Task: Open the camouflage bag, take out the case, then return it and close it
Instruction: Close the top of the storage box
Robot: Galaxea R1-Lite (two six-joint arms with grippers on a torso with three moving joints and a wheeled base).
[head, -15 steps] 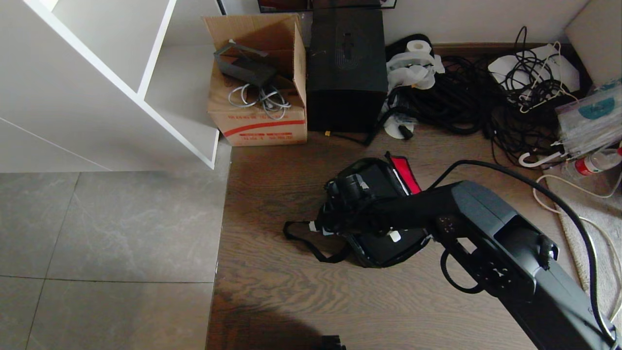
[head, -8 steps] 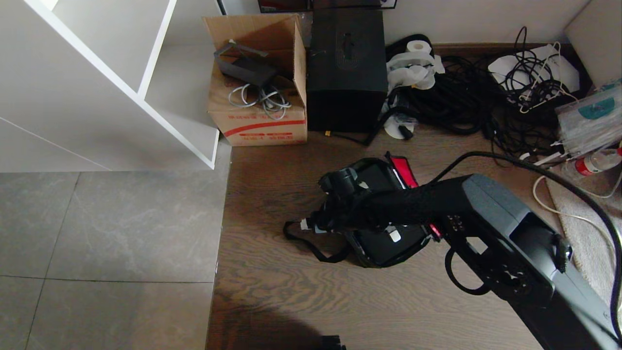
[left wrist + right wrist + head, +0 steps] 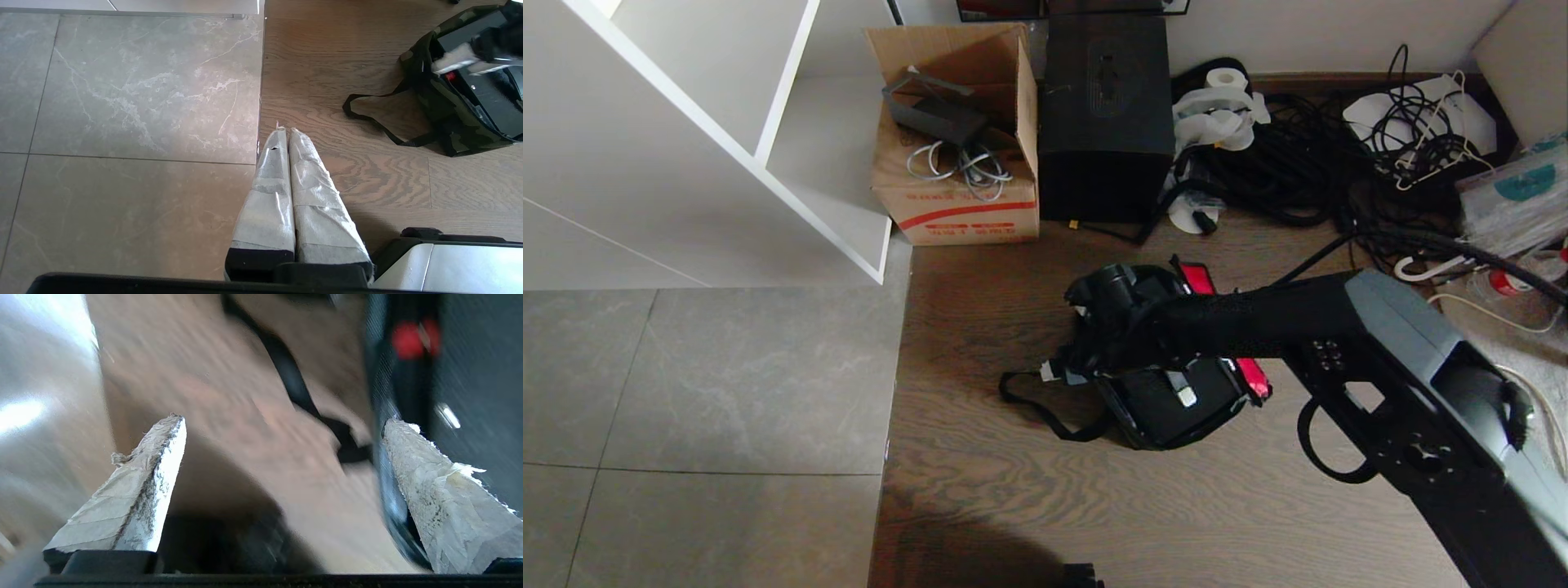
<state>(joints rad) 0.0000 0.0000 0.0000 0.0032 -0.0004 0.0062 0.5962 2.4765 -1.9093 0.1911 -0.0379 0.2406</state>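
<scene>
A: Where is the camouflage bag (image 3: 1156, 425) now, and where is the case (image 3: 1168, 400)?

B: The bag lies on the wooden floor (image 3: 1013, 506), near the middle of the head view. Its mouth is open and the black case sits inside it, with a red latch visible on its edge. One black strap (image 3: 1045, 412) lies loose on the floor on the robot's left side of the bag.

A: And the working tool?

B: The right tool (image 3: 1058, 374) is at the left end of the bag, just above the strap. Its two taped fingers (image 3: 135, 498) stand wide apart and hold nothing. In the right wrist view, one finger is beside the case edge and the other is over bare floor.

A: So which way does the case lie from the tool?

B: Toward the robot's right, under the forearm. Its long axis runs diagonally, from far left to near right. I judge the tool must come over the case edge before it can grip.

A: The other arm?

B: The left tool (image 3: 286, 139) is parked over the floor, well apart from the bag, with its fingers pressed together.
</scene>
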